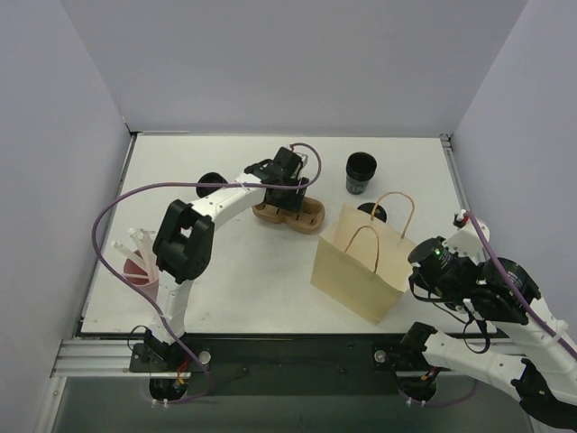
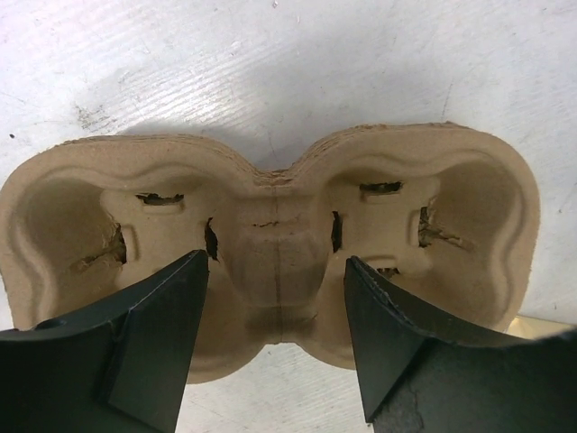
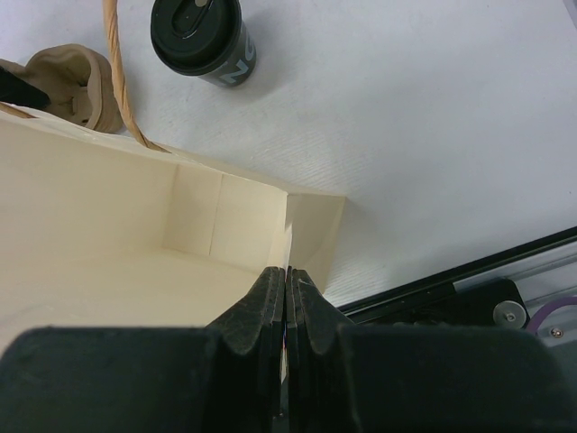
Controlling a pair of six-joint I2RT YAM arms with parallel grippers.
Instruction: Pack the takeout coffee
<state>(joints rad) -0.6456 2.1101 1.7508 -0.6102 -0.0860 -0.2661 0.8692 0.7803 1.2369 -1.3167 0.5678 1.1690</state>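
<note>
The takeout coffee [image 1: 361, 172], a black lidded cup, stands on the table at the back, right of the brown pulp carrier [image 1: 309, 217]. It also shows in the right wrist view [image 3: 203, 41]. My left gripper [image 1: 293, 188] is open over the carrier [image 2: 270, 194], with one finger on each side of its narrow middle [image 2: 275, 260]. Both wells are empty. My right gripper [image 1: 413, 281] is shut on the near right edge of the open paper bag [image 1: 353, 271]; the bag's wall runs between its jaws [image 3: 287, 275]. The bag [image 3: 108, 216] looks empty inside.
A small black round thing [image 1: 374, 212] lies just behind the bag, partly hidden. Another black object [image 1: 212, 180] sits behind the left arm. A pink and white holder [image 1: 137, 260] stands near the left edge. The carrier's end [image 3: 68, 81] shows beyond the bag handle [image 3: 117, 72].
</note>
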